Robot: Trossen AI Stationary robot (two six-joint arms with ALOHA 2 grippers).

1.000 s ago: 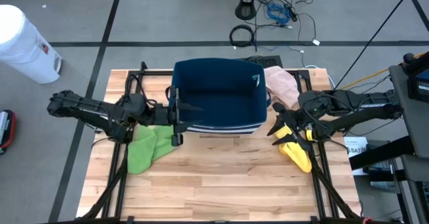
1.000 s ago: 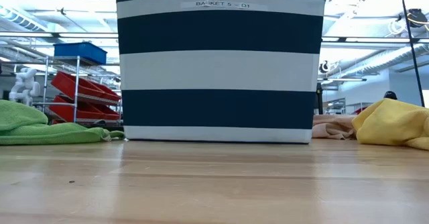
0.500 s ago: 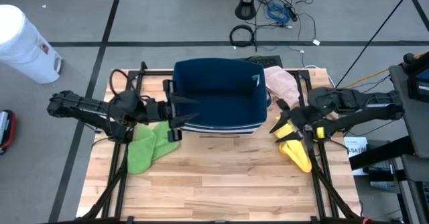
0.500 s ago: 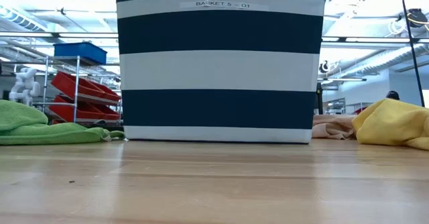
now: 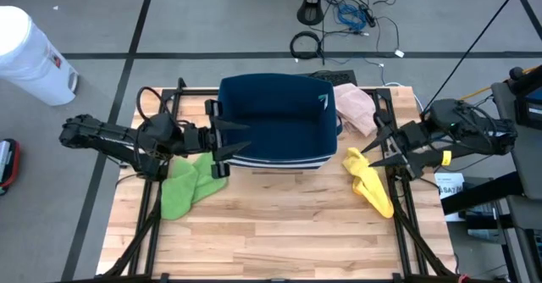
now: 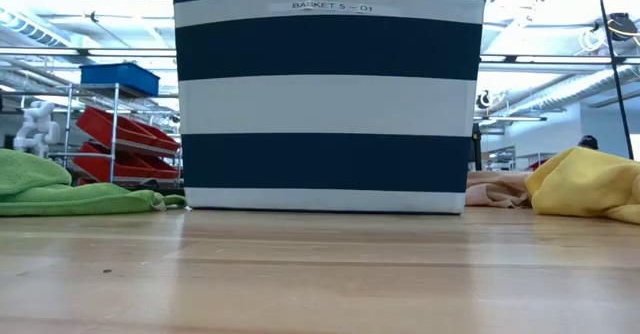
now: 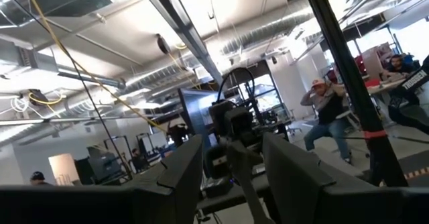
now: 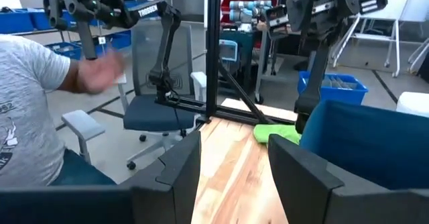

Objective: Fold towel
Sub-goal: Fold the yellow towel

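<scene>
Over the basket's left side, the left gripper [image 5: 227, 149] holds its jaws spread, empty; at the tabletop's right edge, the right gripper [image 5: 378, 146] likewise, above the yellow towel [image 5: 370, 178].

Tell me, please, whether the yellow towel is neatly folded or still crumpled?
Crumpled. The yellow towel lies in a bunched, uneven heap on the table right of the basket, with no flat layers or straight edges.
</scene>
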